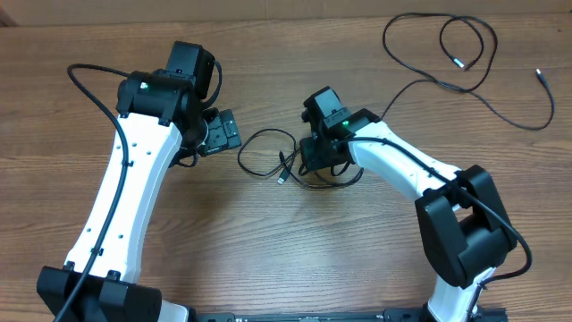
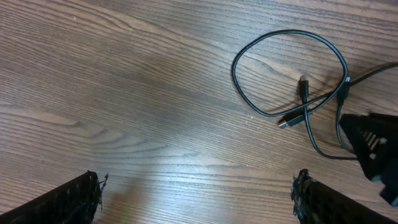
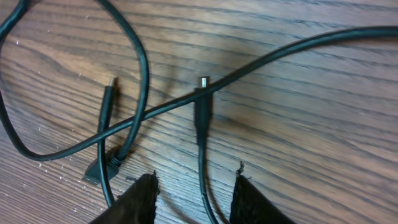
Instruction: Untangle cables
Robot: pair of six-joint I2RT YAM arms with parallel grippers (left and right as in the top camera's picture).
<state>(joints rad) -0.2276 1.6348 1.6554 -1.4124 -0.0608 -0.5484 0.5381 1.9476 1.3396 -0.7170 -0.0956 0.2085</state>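
A small tangle of thin black cables point(image 1: 259, 146) lies at the table's middle, with plug ends point(image 1: 281, 175) beside it. In the left wrist view it is a loop point(image 2: 287, 36) with crossing metal-tipped plugs point(image 2: 303, 85). A long cable point(image 1: 465, 55) curls at the far right and runs down toward the tangle. My left gripper point(image 1: 223, 132) point(image 2: 198, 179) is open and empty, left of the tangle. My right gripper point(image 1: 315, 165) point(image 3: 196, 174) is partly open and closing, low over the tangle's right side, with one cable point(image 3: 200, 140) running between its fingers. Other plugs point(image 3: 109, 87) lie near.
Wooden table point(image 1: 268, 241) under everything. A loose plug end point(image 1: 540, 75) lies at the far right. My right gripper's body shows at the right edge of the left wrist view point(image 2: 373, 143).
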